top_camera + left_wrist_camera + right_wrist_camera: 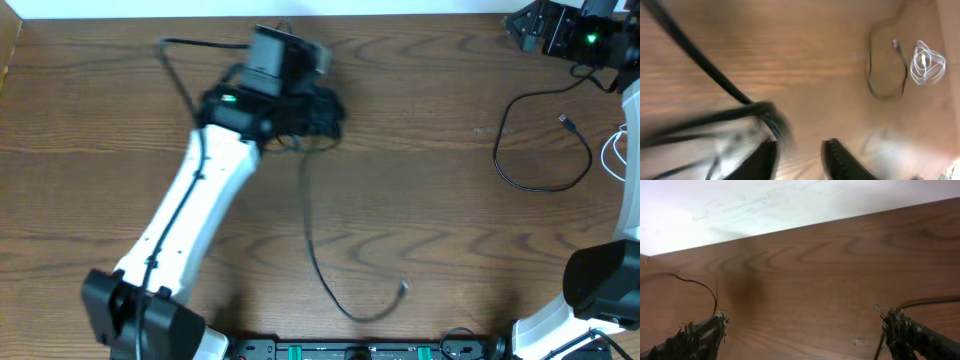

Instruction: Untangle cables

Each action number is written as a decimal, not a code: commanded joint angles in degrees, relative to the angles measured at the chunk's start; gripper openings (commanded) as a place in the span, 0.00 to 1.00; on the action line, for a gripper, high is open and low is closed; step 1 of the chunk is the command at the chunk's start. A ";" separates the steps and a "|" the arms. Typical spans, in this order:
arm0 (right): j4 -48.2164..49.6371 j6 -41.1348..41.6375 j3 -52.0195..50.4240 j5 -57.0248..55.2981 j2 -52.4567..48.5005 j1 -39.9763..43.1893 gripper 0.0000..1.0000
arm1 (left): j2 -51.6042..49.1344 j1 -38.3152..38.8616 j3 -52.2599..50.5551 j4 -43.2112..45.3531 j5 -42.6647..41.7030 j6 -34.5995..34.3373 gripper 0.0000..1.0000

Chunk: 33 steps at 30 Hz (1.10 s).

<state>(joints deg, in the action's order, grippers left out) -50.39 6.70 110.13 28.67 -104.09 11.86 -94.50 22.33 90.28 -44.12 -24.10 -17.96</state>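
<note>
1. From overhead I cannot see the fingers of the left gripper (800,146). The left arm (200,200) and its camera block cover them near the middle of the far edge of the table (430,220).
2. My left wrist feed is smeared. It does show the two fingers parted by a moderate gap, with bare wood between them and nothing gripped that I can see.
3. A blurred knot of black strands (771,116) sits just beside the left finger's tip. I cannot tell whether it touches, nor which strand is cable and which is arm wiring.
4. The thin dark cable (308,220) comes out from under that gripper and runs toward the front edge. It curves to a small plug (403,288) just short of that edge, and its upper end is hidden.
5. A second black cable (515,178) lies looped near the right edge, with one plug end inside the loop. Its other end heads for the far right corner, where I lose it.
6. The white cable (926,61) is coiled at the right edge, just beside that loop. The overhead view cuts it off.
7. The right gripper (804,319) stands wide and empty, with only its fingertips showing at the bottom of its own feed.
8. The surface is dark, grained wood. A white wall (740,210) lies beyond the far edge, and a black rail (350,350) runs along the front edge.
</note>
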 commanded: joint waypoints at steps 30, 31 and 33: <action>1.95 -0.07 -0.74 -8.94 -13.11 -28.98 0.99 | 12.46 -20.46 1.55 -5.25 14.29 0.37 0.95; 2.21 1.92 -0.74 -12.50 -13.25 -30.69 0.99 | 12.46 -20.57 1.55 -5.22 14.58 0.37 0.95; 1.77 7.61 -0.74 -20.28 -13.84 -33.38 0.99 | 12.46 -20.65 1.55 -5.18 14.75 0.37 0.95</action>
<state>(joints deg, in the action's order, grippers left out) -48.36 7.11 109.32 19.94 -117.60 -17.56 -81.97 2.04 90.54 -49.15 -11.66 -17.96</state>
